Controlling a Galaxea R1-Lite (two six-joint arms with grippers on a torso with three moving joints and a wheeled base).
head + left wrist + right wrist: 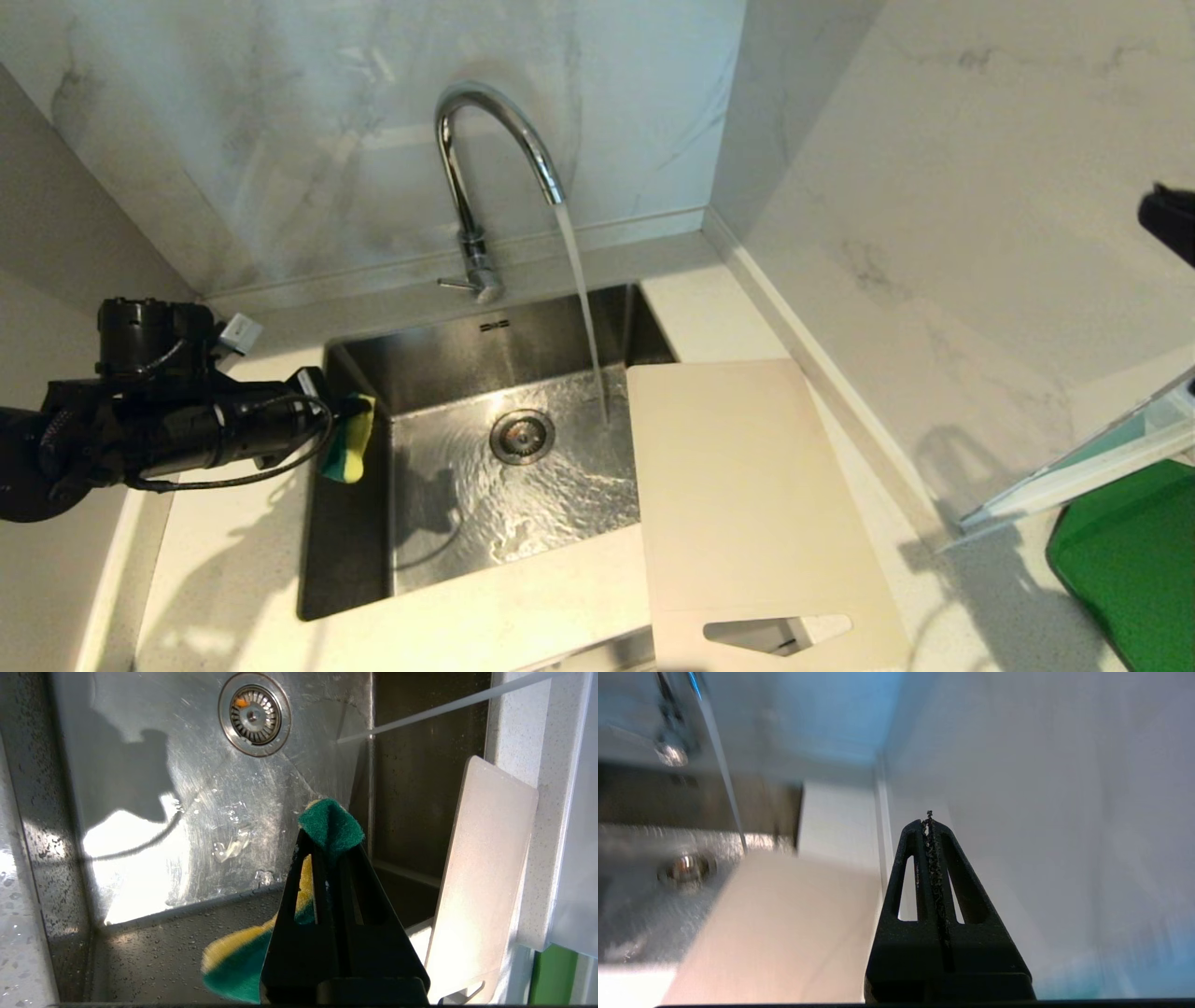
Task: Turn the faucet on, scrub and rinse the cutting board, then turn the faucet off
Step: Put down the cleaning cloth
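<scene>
Head view: faucet is running; the stream falls into the sink just beside the drain. Basin holds only a shallow sheet of moving water. Cutting board lies flat on the counter at the sink's right edge, its left side overhanging the basin, handle slot toward the robot. Judgement: tap-on step is done; scrubbing is done too. Left gripper hovers at the basin's left rim, pinching a yellow-green sponge.

Left wrist view: fingers pressed onto the sponge, green scouring side poking past the tips. Board well apart from it, across the basin.

Right wrist view: right gripper empty, fingers pressed together, beyond the board's right side near the wall. Next move likely calls for letting go of the sponge at the basin's left side.
</scene>
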